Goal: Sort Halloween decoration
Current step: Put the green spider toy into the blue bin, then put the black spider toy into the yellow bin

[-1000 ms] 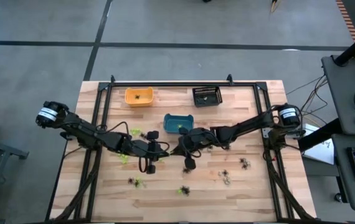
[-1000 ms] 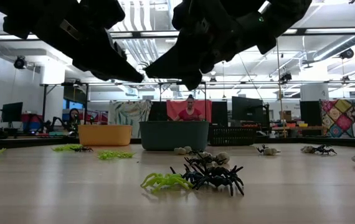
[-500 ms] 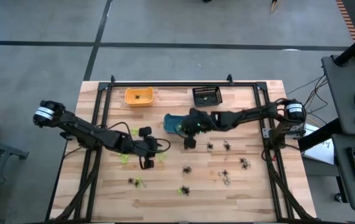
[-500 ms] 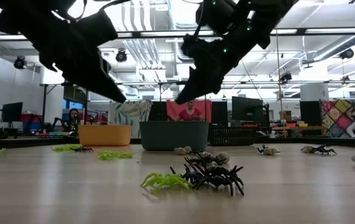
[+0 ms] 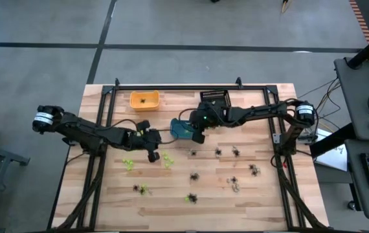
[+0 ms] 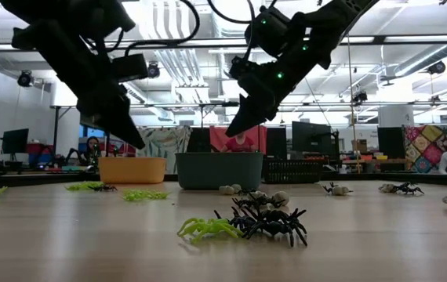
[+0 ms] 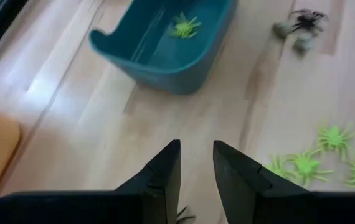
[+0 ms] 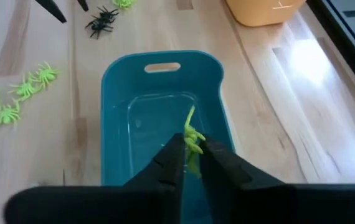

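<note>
Right wrist view: green spider (image 8: 193, 142) upright lengthwise.

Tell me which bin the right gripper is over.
The teal bin, middle of the table: the right gripper hangs above it with a lime green spider between its fingers. The orange bin and black bin sit farther back.
</note>
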You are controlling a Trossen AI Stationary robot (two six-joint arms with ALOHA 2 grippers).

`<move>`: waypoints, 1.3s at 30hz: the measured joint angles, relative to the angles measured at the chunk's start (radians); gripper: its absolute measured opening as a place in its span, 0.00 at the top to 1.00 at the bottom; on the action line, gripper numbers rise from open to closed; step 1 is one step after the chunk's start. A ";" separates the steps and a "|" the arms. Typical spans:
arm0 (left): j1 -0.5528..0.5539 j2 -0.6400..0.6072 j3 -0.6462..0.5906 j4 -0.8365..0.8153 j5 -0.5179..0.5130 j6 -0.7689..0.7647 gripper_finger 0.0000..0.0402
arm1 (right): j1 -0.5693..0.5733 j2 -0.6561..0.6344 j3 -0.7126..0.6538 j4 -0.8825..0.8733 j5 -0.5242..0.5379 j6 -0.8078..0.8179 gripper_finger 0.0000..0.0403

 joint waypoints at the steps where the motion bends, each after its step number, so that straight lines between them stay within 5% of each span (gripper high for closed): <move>1: 0.004 0.000 0.000 -0.007 0.009 -0.005 0.81 | -0.001 0.000 0.000 0.000 0.002 0.004 0.86; 14: 0.006 0.000 0.000 -0.163 0.111 -0.215 0.75 | 0.009 -0.020 0.021 -0.073 -0.087 0.095 0.63; 22: 0.005 0.012 0.000 -0.231 0.111 -0.154 0.65 | 0.070 -0.051 0.019 -0.078 -0.156 0.126 0.64; 39: 0.007 0.125 -0.002 -0.206 0.028 -0.080 0.65 | 0.138 -0.055 0.011 -0.078 -0.152 0.126 0.65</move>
